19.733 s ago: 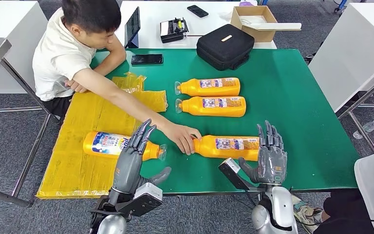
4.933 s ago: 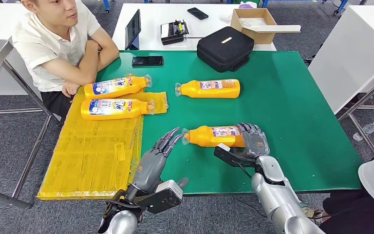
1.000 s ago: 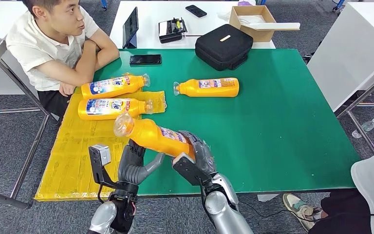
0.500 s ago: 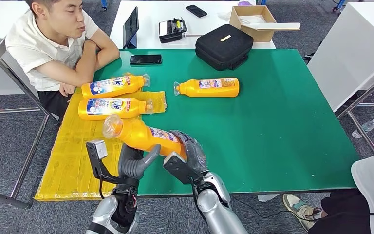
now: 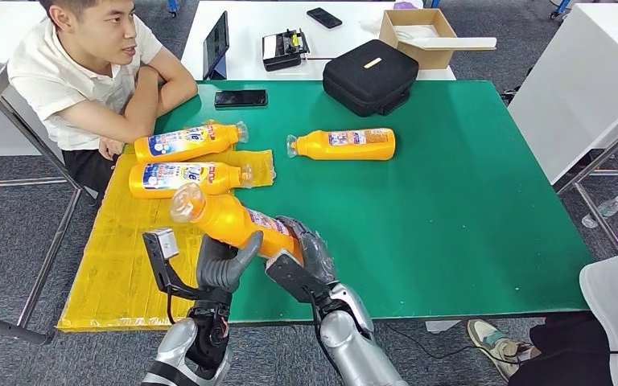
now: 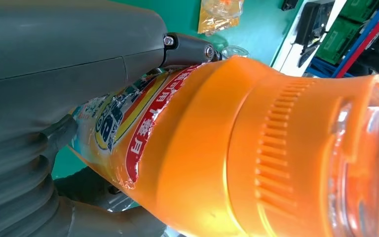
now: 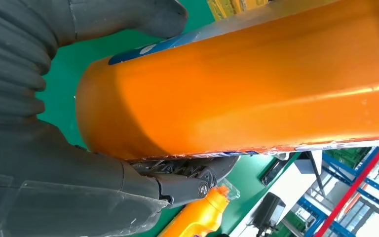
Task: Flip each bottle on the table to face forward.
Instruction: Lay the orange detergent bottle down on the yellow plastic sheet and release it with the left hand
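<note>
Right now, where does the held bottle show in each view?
Head view: bottle low centre-left, tilted, between both hands.
Left wrist view: neck and label across most of the frame.
Right wrist view: plain orange body across the frame.
Shared landmark: green table.

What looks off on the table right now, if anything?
No spill or damage visible. One bottle is off the table, tilted, held between the left hand and right hand. The far bottle lies alone on the green mat, blue front label not showing.
</note>
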Tool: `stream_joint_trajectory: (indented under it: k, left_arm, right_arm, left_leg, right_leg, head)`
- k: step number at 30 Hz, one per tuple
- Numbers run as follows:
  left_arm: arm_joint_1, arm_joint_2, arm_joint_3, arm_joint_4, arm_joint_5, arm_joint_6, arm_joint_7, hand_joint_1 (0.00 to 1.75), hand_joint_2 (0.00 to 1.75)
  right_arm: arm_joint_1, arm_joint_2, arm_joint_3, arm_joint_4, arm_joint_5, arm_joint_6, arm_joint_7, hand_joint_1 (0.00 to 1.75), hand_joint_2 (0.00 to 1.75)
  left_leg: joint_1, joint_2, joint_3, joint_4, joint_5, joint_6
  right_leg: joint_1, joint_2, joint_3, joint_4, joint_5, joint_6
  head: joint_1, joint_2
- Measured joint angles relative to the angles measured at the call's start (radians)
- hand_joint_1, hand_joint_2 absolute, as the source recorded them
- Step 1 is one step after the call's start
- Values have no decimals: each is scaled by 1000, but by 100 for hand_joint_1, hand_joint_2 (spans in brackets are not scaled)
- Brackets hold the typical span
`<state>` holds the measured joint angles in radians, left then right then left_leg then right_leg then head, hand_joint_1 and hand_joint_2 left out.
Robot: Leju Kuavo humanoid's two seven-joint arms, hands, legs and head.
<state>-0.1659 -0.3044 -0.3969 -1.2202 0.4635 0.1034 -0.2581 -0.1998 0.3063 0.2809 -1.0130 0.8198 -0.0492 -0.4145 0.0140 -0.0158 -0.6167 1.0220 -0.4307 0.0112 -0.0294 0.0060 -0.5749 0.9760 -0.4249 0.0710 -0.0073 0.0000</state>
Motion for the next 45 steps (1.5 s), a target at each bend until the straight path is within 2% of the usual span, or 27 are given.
stream_joint_trajectory:
  k: [9, 10, 13, 14, 26, 31, 33, 38, 40, 43, 45]
  left_arm:
    - [0, 0, -2, 0, 30, -6, -29, 175, 175]
    - [1, 0, -3, -3, 36, -11, -32, 175, 175]
    - [1, 0, -4, -10, 42, -17, -35, 175, 175]
    - [1, 0, -5, -11, 42, -18, -35, 175, 175]
    - [2, 0, -21, -38, -40, -21, -59, 175, 175]
    - [27, 0, -5, -154, -472, 35, -57, 175, 175]
    - [40, 1, 8, -187, -592, 55, -59, 175, 175]
    - [67, 3, 51, -273, -1022, 140, -34, 175, 175]
    - [74, 2, 76, -293, -1063, 128, -18, 175, 175]
    - [82, 0, 111, -300, -1024, 97, -16, 175, 175]
    - [84, -1, 129, -299, -1038, 111, -32, 175, 175]
  right_arm:
    - [-2, 6, 1, 31, -65, 33, -24, 175, 175]
    - [-3, 7, 1, 36, -78, 39, -30, 167, 175]
    - [-8, 8, 2, 51, -112, 56, -44, 37, 175]
    - [-9, 8, 2, 55, -119, 59, -45, 1, 175]
    - [-7, 8, 2, 79, -138, 50, -42, 0, 175]
    - [51, -16, -22, 41, -32, -81, -2, 0, 175]
    - [67, -21, -44, 22, -4, -102, -2, 0, 175]
    - [111, -29, -122, -55, 21, -114, -14, 0, 175]
    - [120, -30, -149, -86, 20, -112, -16, 0, 175]
    - [124, -31, -188, -122, 3, -103, -20, 0, 175]
    - [126, -31, -215, -143, -10, -88, -25, 0, 175]
  left_leg:
    - [0, 0, 0, 0, 0, 0]
    - [0, 0, 0, 0, 0, 0]
    - [0, 0, 0, 0, 0, 0]
    - [0, 0, 0, 0, 0, 0]
    - [0, 0, 0, 0, 0, 0]
    - [0, 0, -1, 0, 0, 0]
    - [0, -1, -1, 0, 0, 0]
    - [0, 0, -1, 0, 0, 0]
    - [0, 0, 0, 0, 0, 0]
    - [0, 0, 0, 0, 0, 0]
    - [0, 0, 0, 0, 0, 0]
  right_leg:
    - [0, 0, 0, 0, 0, 0]
    - [0, 0, 0, 0, 0, 0]
    - [0, 0, 0, 0, 0, 0]
    - [0, 0, 0, 0, 0, 0]
    - [0, 0, 0, 0, 0, 0]
    - [0, 0, 0, 0, 0, 0]
    - [0, 0, 0, 0, 0, 0]
    - [0, 0, 0, 0, 0, 0]
    - [0, 0, 0, 0, 0, 0]
    - [0, 0, 0, 0, 0, 0]
    - [0, 0, 0, 0, 0, 0]
  head:
    - [0, 0]
    - [0, 0]
    - [0, 0]
    - [0, 0]
    - [0, 0]
    - [0, 0]
    - [0, 0]
    - [0, 0]
    - [0, 0]
    - [0, 0]
    - [0, 0]
